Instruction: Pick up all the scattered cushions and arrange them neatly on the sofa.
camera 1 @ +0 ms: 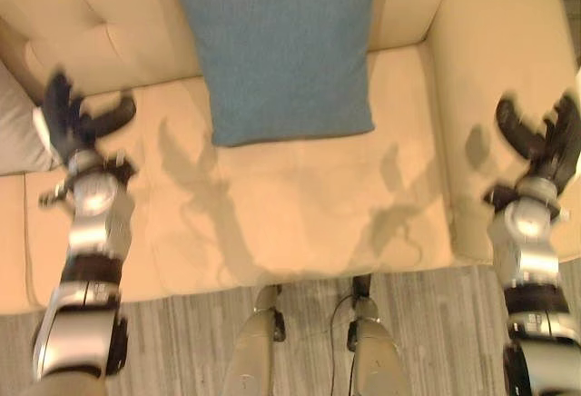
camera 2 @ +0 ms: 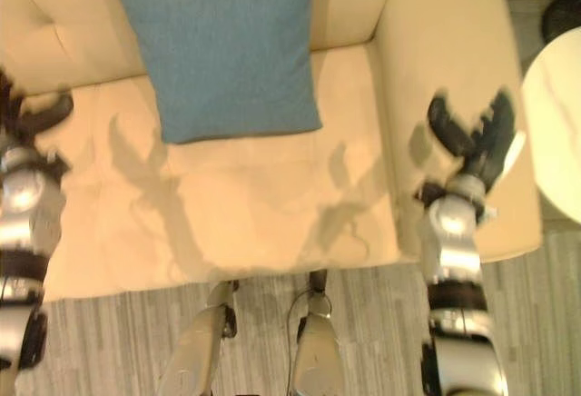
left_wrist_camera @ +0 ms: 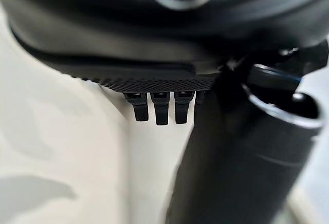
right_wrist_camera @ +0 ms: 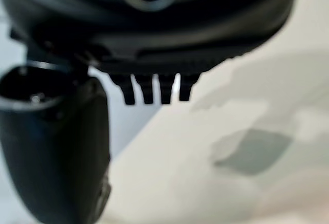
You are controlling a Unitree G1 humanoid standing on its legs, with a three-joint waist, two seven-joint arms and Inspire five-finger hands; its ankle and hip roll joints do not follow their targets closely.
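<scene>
Both hands are held high over the sofa [camera 1: 300,223], nearest the head camera. Left hand [camera 1: 68,119] sits above the seat's left part, fingers spread and relaxed, thumb out toward the middle, nothing in it. Left wrist view: left fingertips [left_wrist_camera: 161,112] straight in a row over bare cream upholstery, touching nothing. Right hand [camera 1: 545,137] hovers over the right armrest [camera 1: 495,78], fingers apart too, empty. Right wrist view: right fingertips [right_wrist_camera: 146,94] straight, clear of the cream surface below.

Blue cushion [camera 1: 281,46] stands leaning on the backrest at the right end of the sofa, lower edge resting on the seat cushion, roughly square to it, well apart from both hands. Grey cushion [camera 1: 20,133] peeks in at far left, beside the left hand; can't tell if they touch. Pale round table [camera 2: 556,119] sits just beyond the right armrest. Striped grey floor [camera 1: 436,323] runs along the sofa front.
</scene>
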